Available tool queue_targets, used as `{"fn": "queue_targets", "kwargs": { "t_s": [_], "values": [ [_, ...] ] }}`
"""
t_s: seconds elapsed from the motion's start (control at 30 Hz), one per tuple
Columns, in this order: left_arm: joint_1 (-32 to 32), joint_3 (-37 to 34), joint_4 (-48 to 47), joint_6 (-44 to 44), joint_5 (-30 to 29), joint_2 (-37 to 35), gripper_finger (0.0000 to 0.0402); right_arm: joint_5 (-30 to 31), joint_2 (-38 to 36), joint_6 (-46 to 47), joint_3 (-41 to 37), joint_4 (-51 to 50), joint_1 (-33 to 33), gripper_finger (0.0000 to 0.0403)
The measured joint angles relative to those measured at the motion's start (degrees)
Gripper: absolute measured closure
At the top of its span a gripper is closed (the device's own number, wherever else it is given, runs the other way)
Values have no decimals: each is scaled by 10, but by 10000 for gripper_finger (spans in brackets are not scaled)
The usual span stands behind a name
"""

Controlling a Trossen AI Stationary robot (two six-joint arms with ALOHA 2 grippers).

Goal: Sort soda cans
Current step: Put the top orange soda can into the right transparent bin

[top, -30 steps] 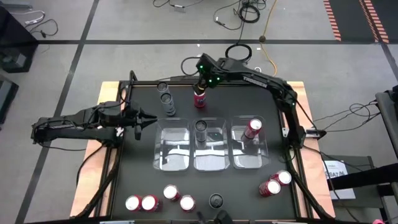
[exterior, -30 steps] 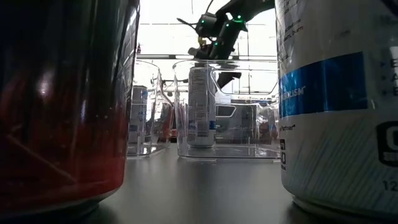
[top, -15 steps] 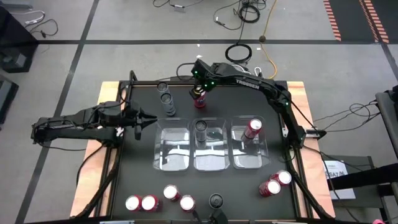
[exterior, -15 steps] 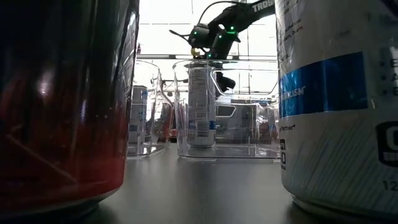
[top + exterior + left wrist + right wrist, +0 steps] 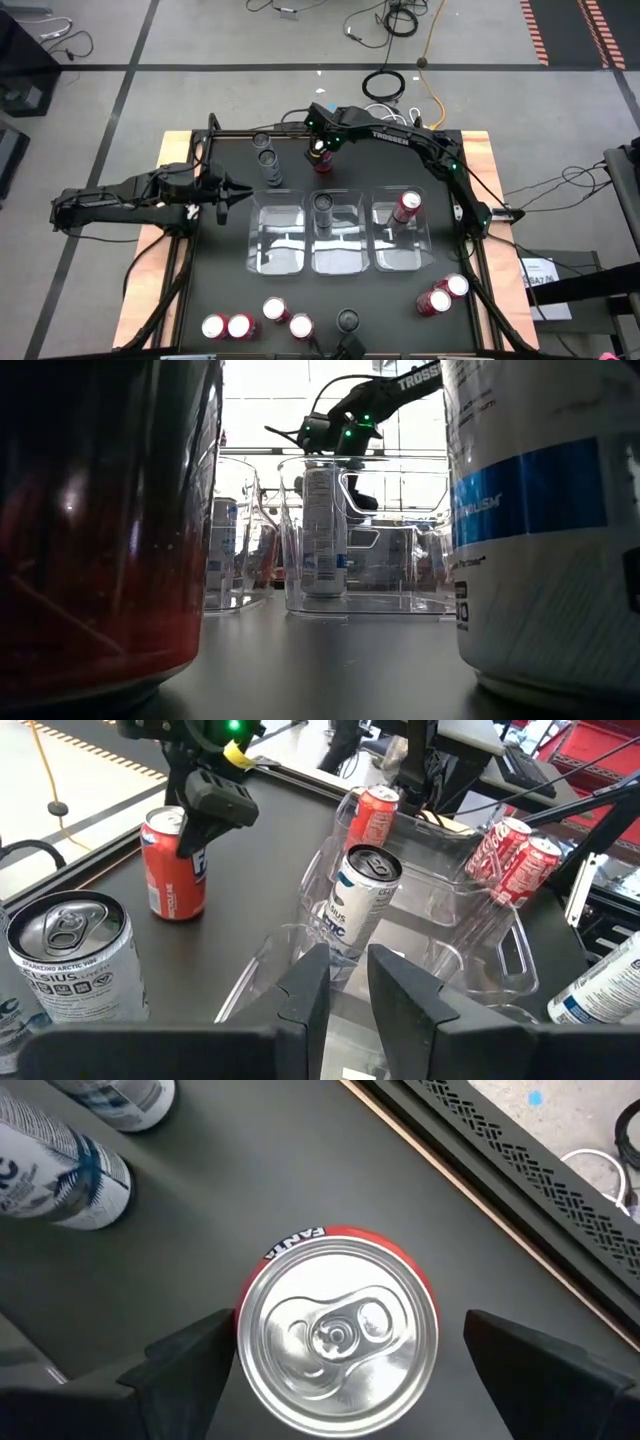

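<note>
Straddling the red soda can (image 5: 338, 1335) with the right gripper (image 5: 340, 1355) spread wide, one finger either side, we should descend squarely before closing so neither pad clips the rim. Farther off, our left gripper (image 5: 348, 982) waits, fingers nearly together, empty.

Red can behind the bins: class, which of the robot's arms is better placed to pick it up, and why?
Right. The right hand hangs open directly over the red can; the left hand waits at the table's left side.

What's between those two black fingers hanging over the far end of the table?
A red can, upright, sits between the right gripper's open fingers in the right wrist view.
</note>
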Motion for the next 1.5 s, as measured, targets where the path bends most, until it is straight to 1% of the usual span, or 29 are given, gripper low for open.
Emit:
{"fn": "queue_targets", "kwargs": {
  "t_s": [0.2,0.33,0.47,0.57,0.73,0.9,1.03,1.2,1.37,1.5],
  "values": [
    [0,0,0,0,0,0,320,1,6,-12,0,2,5,23],
    [0,0,0,-1,0,0,320,21,17,-16,-1,-2,10,23],
    [0,0,0,-1,5,0,320,19,15,-15,-1,9,12,30],
    [0,0,0,-2,7,0,320,19,15,-10,-1,1,12,55],
    [0,0,0,-2,7,0,320,17,14,-5,-1,-3,12,124],
    [0,0,0,-3,7,0,320,18,2,3,-1,-20,15,127],
    [0,0,0,-3,7,0,320,31,-37,13,-2,-29,23,127],
    [0,0,0,-3,7,0,320,83,-100,24,-1,-72,40,124],
    [0,0,0,-2,7,0,320,109,-177,67,-1,-121,63,123],
    [0,0,0,-1,7,0,320,167,-229,124,-1,-194,92,122]
  ]
}}
